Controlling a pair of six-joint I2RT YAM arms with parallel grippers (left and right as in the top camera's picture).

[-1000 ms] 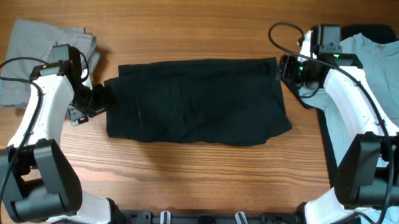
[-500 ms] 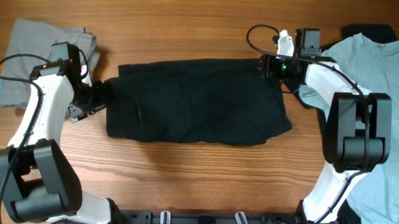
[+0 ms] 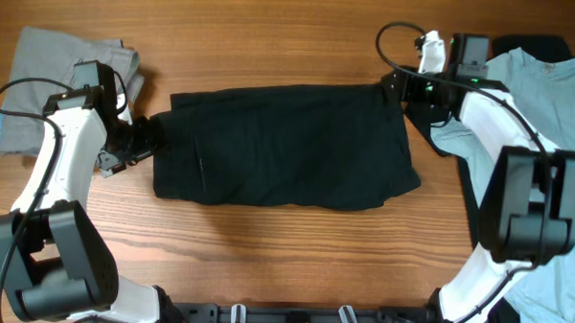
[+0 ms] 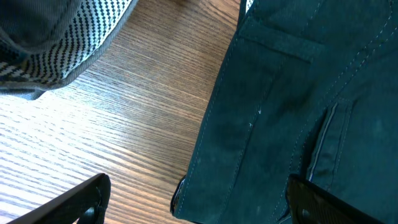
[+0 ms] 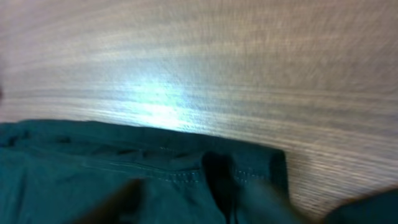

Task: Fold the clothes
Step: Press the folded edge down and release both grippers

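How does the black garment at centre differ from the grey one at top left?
The black garment is spread flat at centre; the grey garment is folded at the corner. The black garment covers more area than the grey garment. Both lie on the wooden table.

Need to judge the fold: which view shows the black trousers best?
Overhead: the black trousers lie whole in frame. Left wrist shows only part of them; right wrist, a blurred corner.

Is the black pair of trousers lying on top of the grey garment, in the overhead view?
No, the black trousers lie apart from the grey garment, with a strip of bare table between them.
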